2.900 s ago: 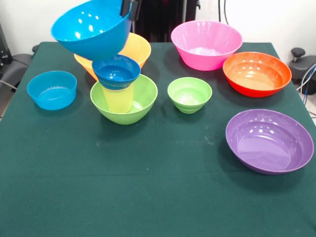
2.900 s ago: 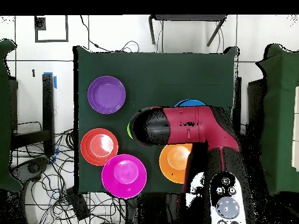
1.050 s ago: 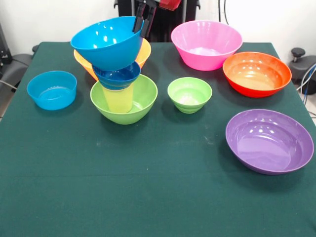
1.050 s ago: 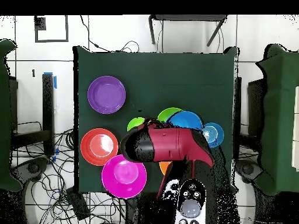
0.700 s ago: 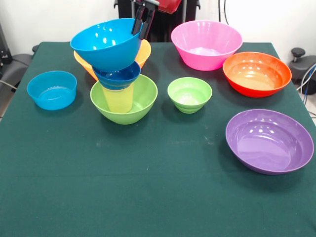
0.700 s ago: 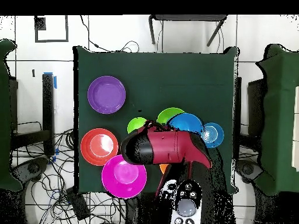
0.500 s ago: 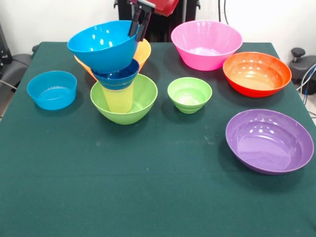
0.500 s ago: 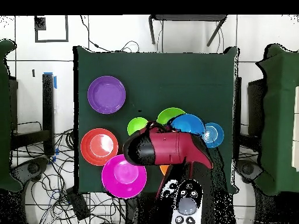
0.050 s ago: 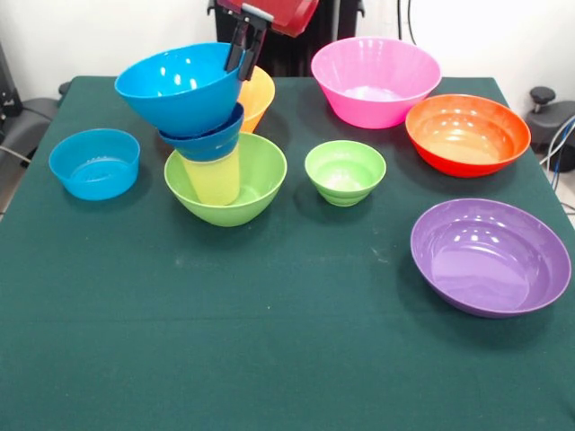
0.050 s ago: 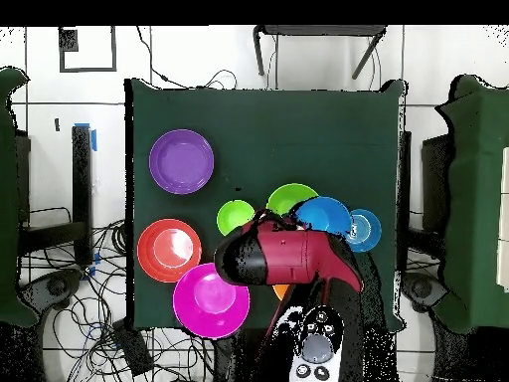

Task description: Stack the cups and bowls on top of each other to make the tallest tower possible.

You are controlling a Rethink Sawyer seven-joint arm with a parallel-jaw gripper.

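- Nearest in the front view: purple bowl (image 9: pixel 490 256), alone on the green worktop (image 9: pixel 269 350), upright, well apart from the tower.
- Middle row: small green bowl (image 9: pixel 345 171) just beside the large lime-green bowl (image 9: pixel 256 180); a low light-blue bowl (image 9: pixel 94 162) sits off to the other side.
- The tower (image 9: pixel 202 135) rises from the large lime-green bowl: yellow tumbler (image 9: pixel 213 177) standing inside it, dark blue bowl (image 9: pixel 205 144) on the tumbler's mouth, big blue bowl (image 9: pixel 184 87) on top. Both blue bowls look tilted and the tumbler leans with them.
- My claw (image 9: pixel 243 47) is clamped on the big blue bowl's far rim, one finger inside the wall, one outside.
- Handling, as I judge it: light, glossy, stiff plastic. Slippery where bowl meets bowl, and a pinch at one rim lets a bowl swing. The narrow tumbler is the weak point, so a sideways nudge could tip everything.
- Best grip is the rim, thin enough to pinch.
- Farther back: orange bowl (image 9: pixel 254 92) behind the tower, red-orange bowl (image 9: pixel 467 133), pink bowl (image 9: pixel 375 79).
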